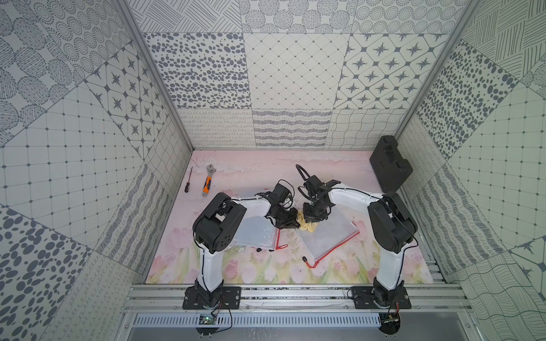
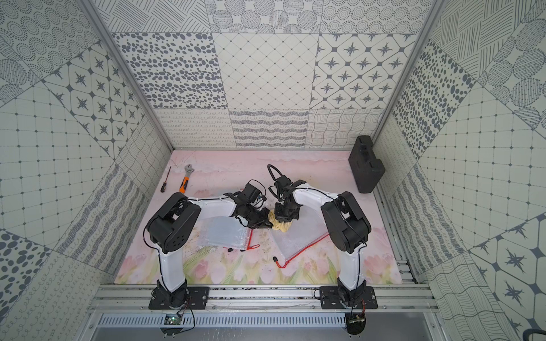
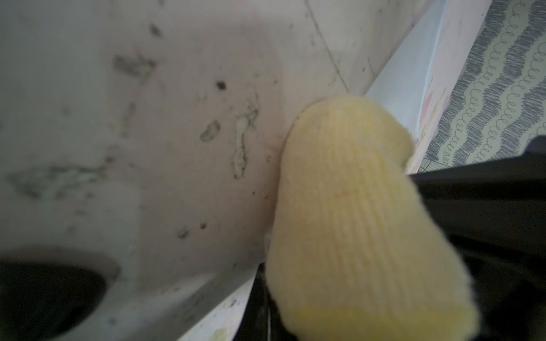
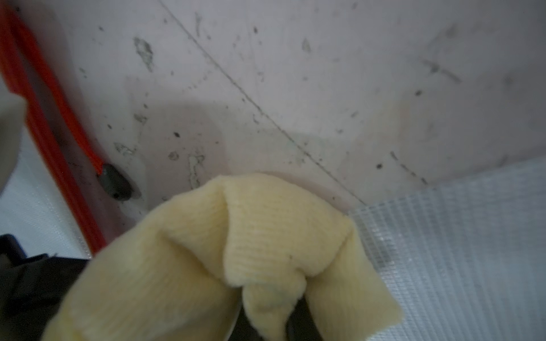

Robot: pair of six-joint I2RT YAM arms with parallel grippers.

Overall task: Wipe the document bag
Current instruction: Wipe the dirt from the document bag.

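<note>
Two clear mesh document bags with red zips lie on the mat in both top views: one [image 1: 254, 233] under my left arm, the other [image 1: 328, 240] at the right. A crumpled yellow cloth [image 1: 308, 225] rests at the far left corner of the right bag [image 4: 461, 236]. My left gripper [image 1: 296, 223] and my right gripper [image 1: 310, 220] meet at the cloth, the right shut on it, the left on the right bag's corner. In the right wrist view the cloth [image 4: 236, 251] bunches out from the jaws. In the left wrist view the cloth [image 3: 354, 221] covers the jaws.
An orange-handled wrench [image 1: 207, 180] and a screwdriver [image 1: 188, 180] lie at the back left. A black case [image 1: 390, 164] leans against the right wall. The left bag's red zip cord and black pull [image 4: 116, 183] lie on the stained floral mat [image 1: 266, 265].
</note>
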